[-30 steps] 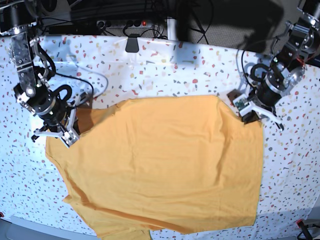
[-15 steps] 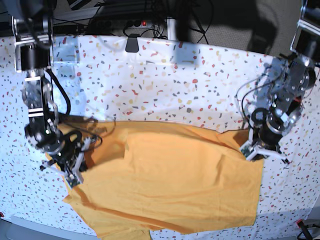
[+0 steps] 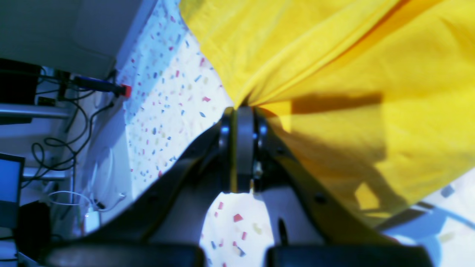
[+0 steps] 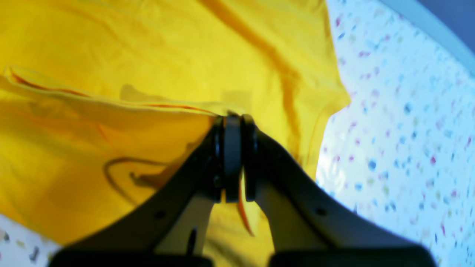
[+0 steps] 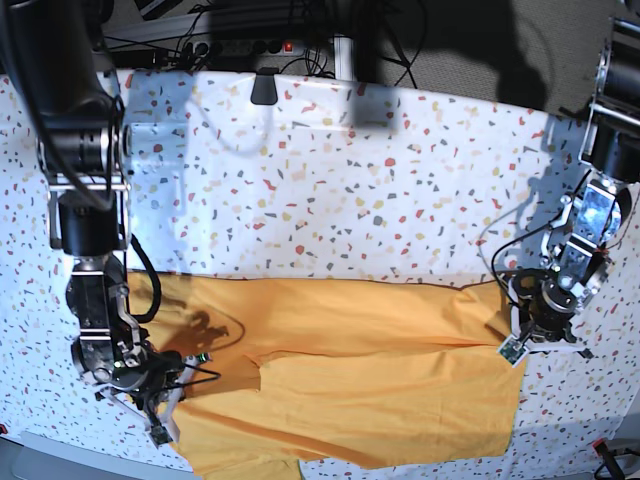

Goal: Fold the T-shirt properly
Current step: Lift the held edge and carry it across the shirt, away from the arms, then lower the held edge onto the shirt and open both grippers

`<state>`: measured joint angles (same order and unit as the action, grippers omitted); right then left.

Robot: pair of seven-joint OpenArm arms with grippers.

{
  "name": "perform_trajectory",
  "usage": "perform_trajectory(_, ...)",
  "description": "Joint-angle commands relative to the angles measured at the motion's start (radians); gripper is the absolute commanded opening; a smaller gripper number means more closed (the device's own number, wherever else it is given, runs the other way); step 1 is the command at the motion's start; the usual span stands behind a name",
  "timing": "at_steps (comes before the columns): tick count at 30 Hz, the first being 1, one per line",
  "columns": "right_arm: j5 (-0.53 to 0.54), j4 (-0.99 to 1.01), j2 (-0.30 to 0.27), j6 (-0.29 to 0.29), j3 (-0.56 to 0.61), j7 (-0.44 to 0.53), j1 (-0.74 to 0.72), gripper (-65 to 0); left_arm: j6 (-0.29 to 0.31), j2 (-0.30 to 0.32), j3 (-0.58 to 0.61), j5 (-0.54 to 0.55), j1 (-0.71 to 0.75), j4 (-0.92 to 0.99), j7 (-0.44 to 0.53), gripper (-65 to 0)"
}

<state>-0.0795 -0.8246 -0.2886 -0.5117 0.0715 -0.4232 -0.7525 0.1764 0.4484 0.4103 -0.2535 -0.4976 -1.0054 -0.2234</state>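
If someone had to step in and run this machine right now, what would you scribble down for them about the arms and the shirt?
Left gripper: shut, pinching an edge of the T-shirt.
Right gripper: shut, pinching another edge of the T-shirt.
T-shirt: on the speckled table, its far edge carried forward over the rest, with an arm at each side.
Done: first fold under way, the far part doubled over the near part.
Left: lay the fold flat, let go, then the remaining folds. The shadow of a cable falls on the cloth by the right gripper.
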Motion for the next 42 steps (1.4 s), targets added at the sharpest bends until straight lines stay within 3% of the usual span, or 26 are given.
perform_trajectory(1, -0.006, 0.005, 0.003, 0.003, -0.005, 0.035, -0.045, -65.0, -0.018, 0.012, -0.009, 0.013, -0.032, -0.015, 0.016, -65.0)
perform_trajectory(11, -0.256, 0.167, 0.028, 0.003, -0.005, 0.294, -0.069, -65.0, -0.018, 0.012, -0.009, 0.029, -0.032, -0.015, 0.017, -65.0)
perform_trajectory(14, -0.284, 0.18, 0.028, 0.003, -0.005, 0.304, -0.071, -65.0, -0.014, 0.012, -0.009, 0.026, -0.032, -0.015, 0.053, -65.0)
perform_trajectory(18, -0.279, 0.18, 0.028, 0.002, -0.005, 0.303, -0.071, -65.0, 0.157, 0.016, -0.009, 0.019, -0.037, -0.015, 0.1, -65.0)
perform_trajectory(19, -0.279, 0.18, 0.028, -0.004, -0.005, 0.303, -0.071, -65.0, 0.177, 0.018, -0.009, 0.019, -0.037, -0.015, 0.11, -65.0)
perform_trajectory(27, -0.28, 0.18, 0.028, -0.027, -0.005, 0.299, -0.071, -65.0, 0.169, 0.042, -0.009, 0.018, -0.04, -0.015, 0.12, -65.0)
perform_trajectory(29, -0.271, 0.18, 0.028, 0.004, -0.005, 0.285, -0.071, -65.0, 0.167, 0.055, -0.009, 0.019, -0.04, -0.015, 0.12, -65.0)
perform_trajectory(33, -0.203, 0.18, 0.028, 0.155, -0.005, 0.201, -0.071, -65.0, 0.167, 0.08, -0.009, 0.019, -0.04, -0.015, 0.12, -65.0)
perform_trajectory(40, -0.204, 0.18, 0.023, 0.172, -0.005, 0.189, -0.071, -65.0, 0.168, 0.096, -0.009, 0.019, -0.037, -0.015, 0.116, -65.0)
perform_trajectory(42, -0.204, 0.18, 0.023, 0.213, -0.005, 0.167, -0.07, -65.0, 0.168, 0.1, -0.009, 0.019, -0.037, -0.015, 0.095, -65.0)
